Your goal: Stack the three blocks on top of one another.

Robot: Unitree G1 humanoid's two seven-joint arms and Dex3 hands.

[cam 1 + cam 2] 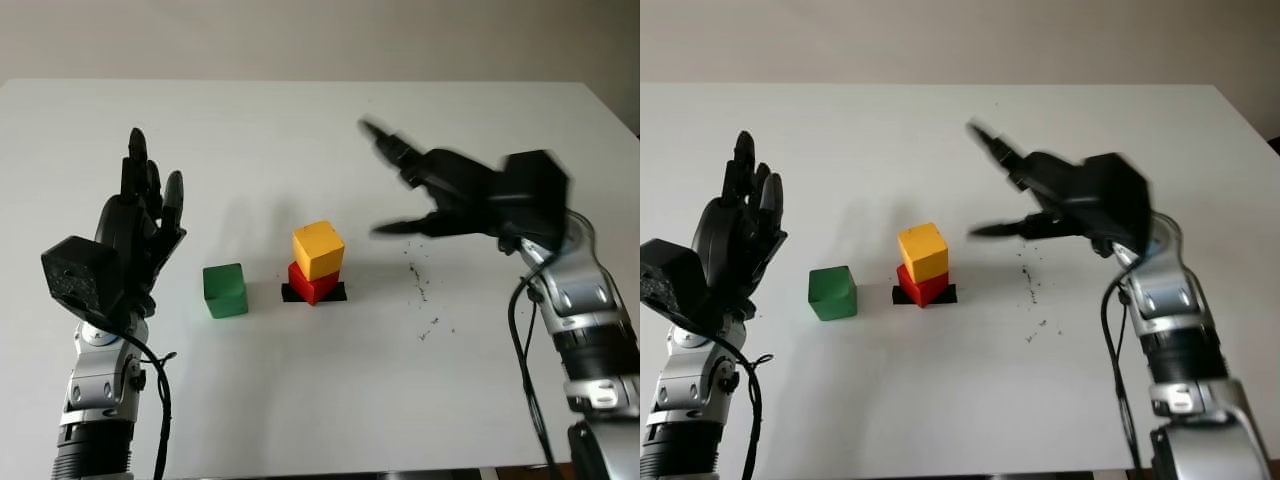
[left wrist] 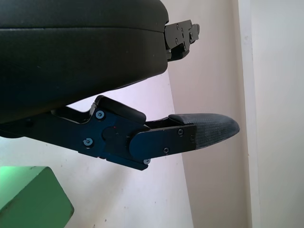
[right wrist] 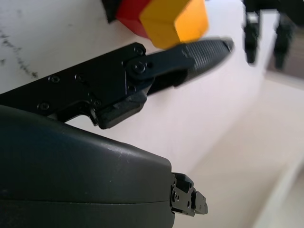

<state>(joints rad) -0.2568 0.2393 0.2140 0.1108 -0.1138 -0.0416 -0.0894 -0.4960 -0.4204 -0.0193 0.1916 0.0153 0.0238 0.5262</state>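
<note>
A yellow block [image 1: 318,249] sits on a red block [image 1: 311,283], which stands on a small black square mat [image 1: 335,292] near the table's middle. To their left the green block [image 1: 225,290] stands alone on the table. My left hand [image 1: 145,205] is raised at the left, open, just left of the green block [image 2: 33,197]. Off to the right of the stack my right hand [image 1: 400,185] hangs above the table, open and holding nothing. In the right wrist view the yellow block [image 3: 175,21] and red block [image 3: 130,14] lie beyond one finger [image 3: 199,52].
The white table [image 1: 320,400] spreads wide on all sides. Small dark specks [image 1: 420,285] lie on it right of the stack. The far edge meets a pale wall; the near edge runs along the bottom between my arms.
</note>
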